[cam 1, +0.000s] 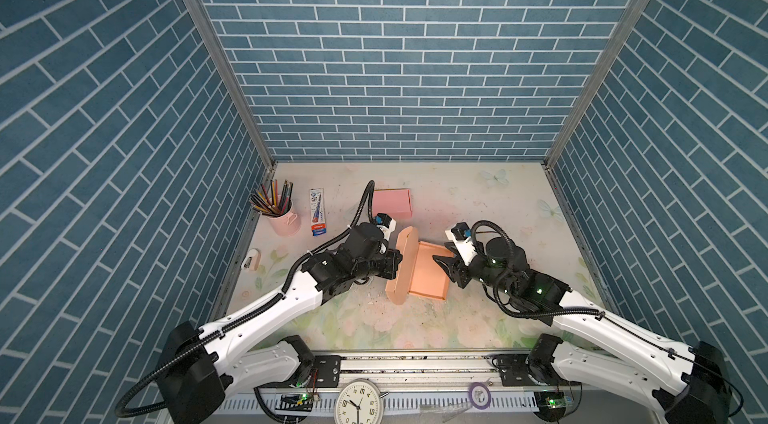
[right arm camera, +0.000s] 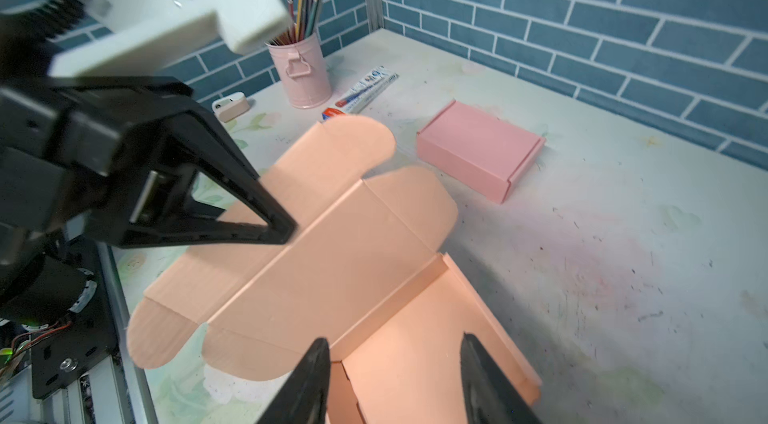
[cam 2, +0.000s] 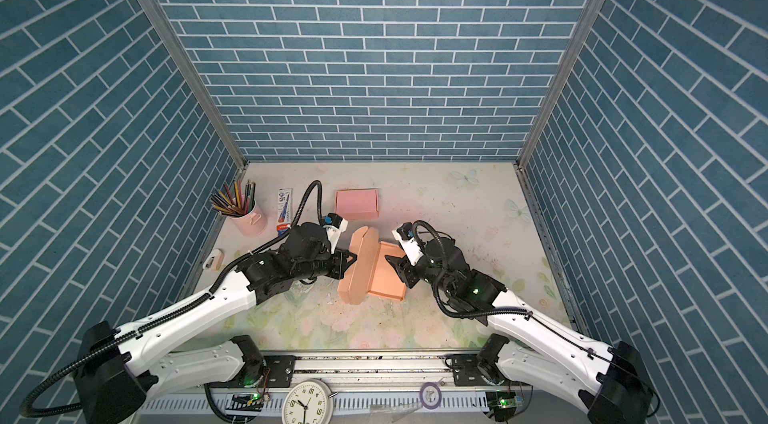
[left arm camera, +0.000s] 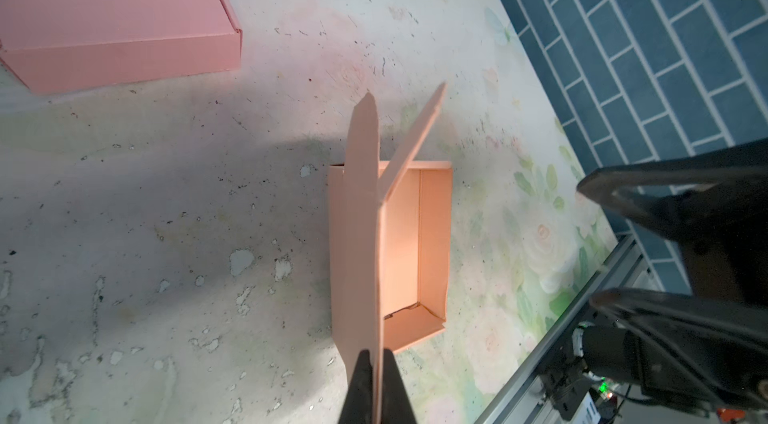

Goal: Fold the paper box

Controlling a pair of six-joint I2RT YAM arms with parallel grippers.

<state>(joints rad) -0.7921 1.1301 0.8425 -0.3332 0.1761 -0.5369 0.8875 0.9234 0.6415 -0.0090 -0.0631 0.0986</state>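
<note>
Paper box (cam 1: pixel 428 272) — carton (cam 1: pixel 318 212) print illegible

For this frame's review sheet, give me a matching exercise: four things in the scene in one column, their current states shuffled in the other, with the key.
Things
1. left gripper
2. right gripper
3. pink box
4. pink cup

States
A. open, nothing held
B. folded closed, lying flat at the back of the table
C. upright, full of coloured pencils
D. shut on the raised lid of the orange box

Pairs: 1-D, 2-A, 3-B, 4-C
</note>
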